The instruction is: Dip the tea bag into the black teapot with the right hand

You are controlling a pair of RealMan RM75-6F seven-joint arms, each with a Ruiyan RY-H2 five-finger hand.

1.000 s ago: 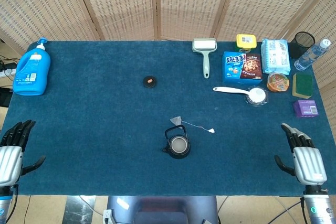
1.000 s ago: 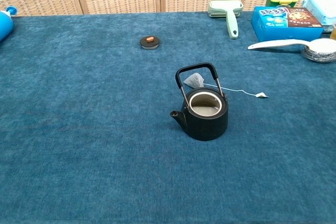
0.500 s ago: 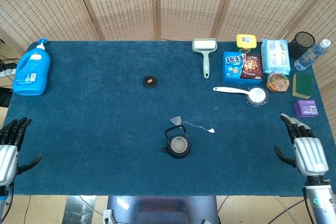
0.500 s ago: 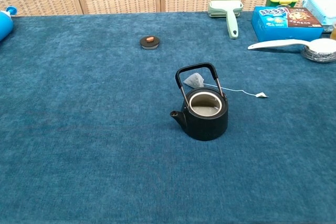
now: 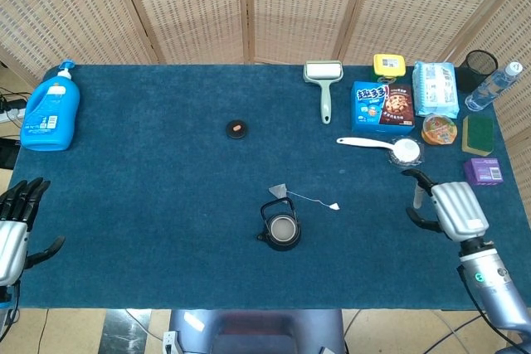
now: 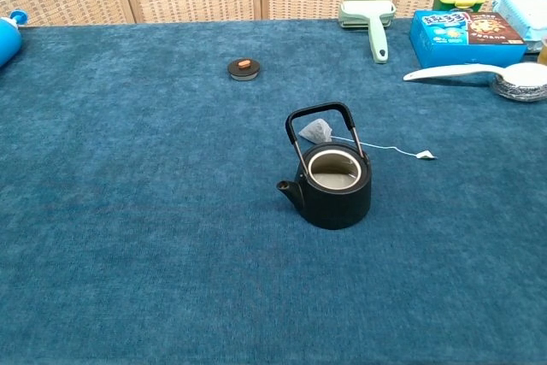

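Only the right hand (image 5: 445, 207) had moved, in on the right of the black teapot (image 6: 332, 179), holding nothing, fingers apart. Behind that teapot, the white tea bag (image 6: 315, 132) lay untouched, not dipped.

Right hand (image 5: 448, 209) sits at the lower right of the head view, empty, fingers partly closed. Left hand (image 5: 15, 230) waits at the lower left edge, empty, fingers extended.
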